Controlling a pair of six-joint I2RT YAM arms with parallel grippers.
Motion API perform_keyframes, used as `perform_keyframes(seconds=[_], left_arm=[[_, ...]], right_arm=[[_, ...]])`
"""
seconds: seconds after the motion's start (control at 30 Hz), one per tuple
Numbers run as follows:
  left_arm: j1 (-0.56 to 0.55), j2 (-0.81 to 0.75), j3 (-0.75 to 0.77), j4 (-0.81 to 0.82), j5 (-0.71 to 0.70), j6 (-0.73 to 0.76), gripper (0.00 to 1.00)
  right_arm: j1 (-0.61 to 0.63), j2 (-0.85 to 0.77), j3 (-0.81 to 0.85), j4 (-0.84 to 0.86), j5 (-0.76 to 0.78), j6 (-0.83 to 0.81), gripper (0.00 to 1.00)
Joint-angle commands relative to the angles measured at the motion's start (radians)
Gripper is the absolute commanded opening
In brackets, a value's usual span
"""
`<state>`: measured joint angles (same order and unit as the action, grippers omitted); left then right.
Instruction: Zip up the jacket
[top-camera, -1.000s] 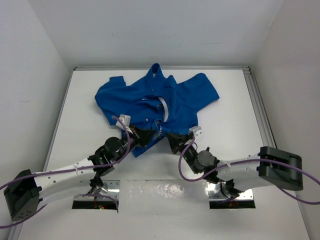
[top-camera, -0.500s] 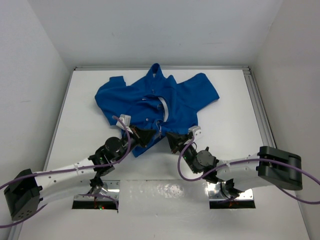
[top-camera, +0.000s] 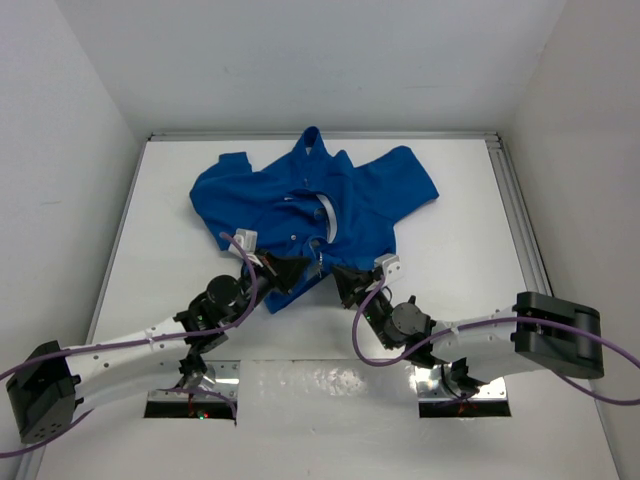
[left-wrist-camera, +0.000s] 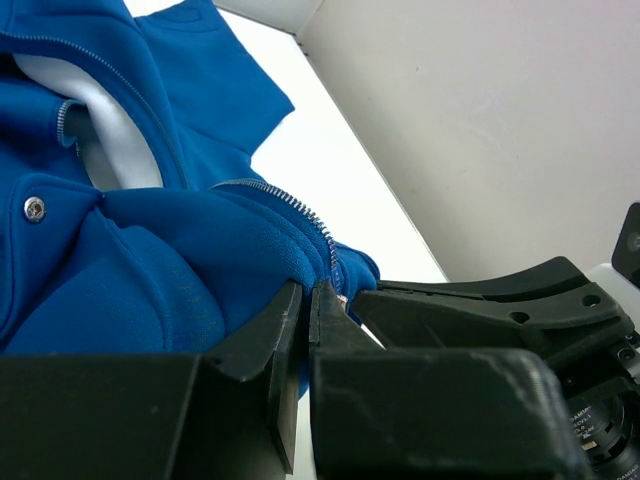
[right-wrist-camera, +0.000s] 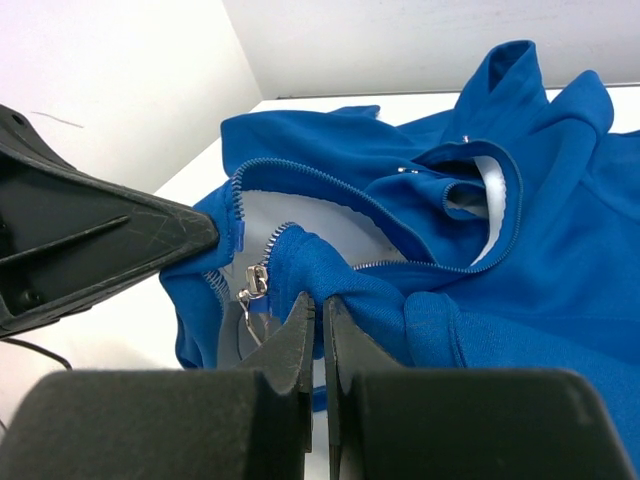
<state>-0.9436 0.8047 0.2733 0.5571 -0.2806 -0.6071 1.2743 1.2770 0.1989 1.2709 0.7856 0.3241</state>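
The royal-blue jacket (top-camera: 310, 200) lies spread at the back middle of the table, its front open with a pale lining showing. My left gripper (top-camera: 287, 270) is shut on the jacket's left bottom hem (left-wrist-camera: 240, 250), beside the zipper teeth (left-wrist-camera: 290, 205). My right gripper (top-camera: 345, 280) is shut on the right bottom hem (right-wrist-camera: 330, 275). The small metal zipper pull (right-wrist-camera: 255, 280) hangs just left of the right fingertips (right-wrist-camera: 300, 325). The two grippers face each other, a short gap apart. The collar (right-wrist-camera: 500, 190) is open.
White walls close in the table (top-camera: 450, 250) at the back and both sides. A metal rail (top-camera: 515, 210) runs along the right edge. Two dark slots sit in the near edge by the arm bases (top-camera: 190, 400).
Both grippers have stayed nearly still with the hem in them. The jacket has barely moved.
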Motion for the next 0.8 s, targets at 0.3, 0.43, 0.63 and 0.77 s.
perform_keyframes(seconds=[0.3, 0.43, 0.63, 0.77], left_arm=[[-0.021, -0.001, -0.002, 0.076, 0.008, -0.008, 0.00], [-0.024, 0.005, -0.002, 0.079, 0.008, -0.008, 0.00], [-0.027, 0.010, -0.006, 0.084, 0.003, -0.010, 0.00], [-0.029, 0.010, -0.005, 0.084, 0.003, -0.008, 0.00]], right_arm=[[0.014, 0.002, 0.051, 0.058, 0.014, -0.026, 0.00], [0.016, 0.005, 0.056, 0.061, 0.014, -0.031, 0.00], [0.019, 0.010, 0.053, 0.068, 0.018, -0.039, 0.00], [0.020, 0.010, 0.057, 0.067, 0.020, -0.046, 0.00]])
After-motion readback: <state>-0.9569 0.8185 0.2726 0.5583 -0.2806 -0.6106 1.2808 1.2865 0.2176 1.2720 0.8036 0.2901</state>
